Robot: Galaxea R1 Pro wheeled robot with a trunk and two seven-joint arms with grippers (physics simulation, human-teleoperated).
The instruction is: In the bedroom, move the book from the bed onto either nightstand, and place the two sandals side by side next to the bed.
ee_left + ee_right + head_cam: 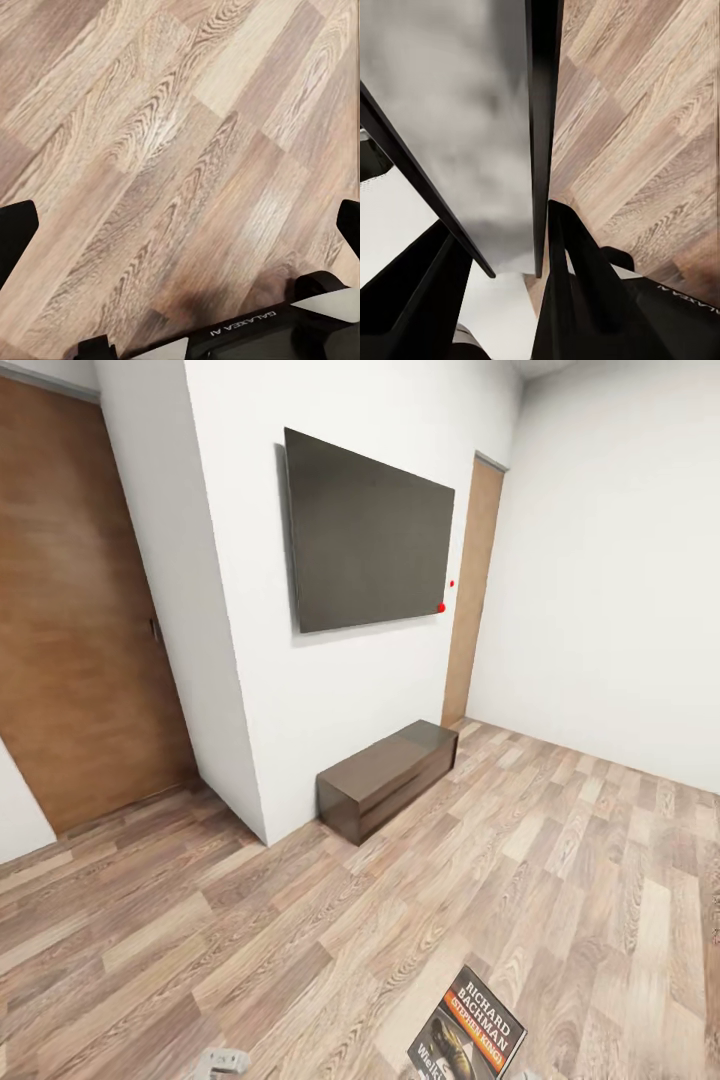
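the book (468, 1032) sits at the bottom edge of the head view, cover up above the brown plank floor (560, 860), its orange band and white "richard bachman" lettering readable. in the right wrist view the right gripper (502, 247) has its dark fingers (574, 262) clenched on the book (472, 135), which fills the space between them as a blurred grey slab with a thin dark edge. the left gripper (180, 225) is released, its black fingers (15, 229) spread wide over bare planks. ahead, a dark tv (368, 532) hangs on the white wall above a low dark brown cabinet (388, 778), with a wooden door (75, 620) to the left.
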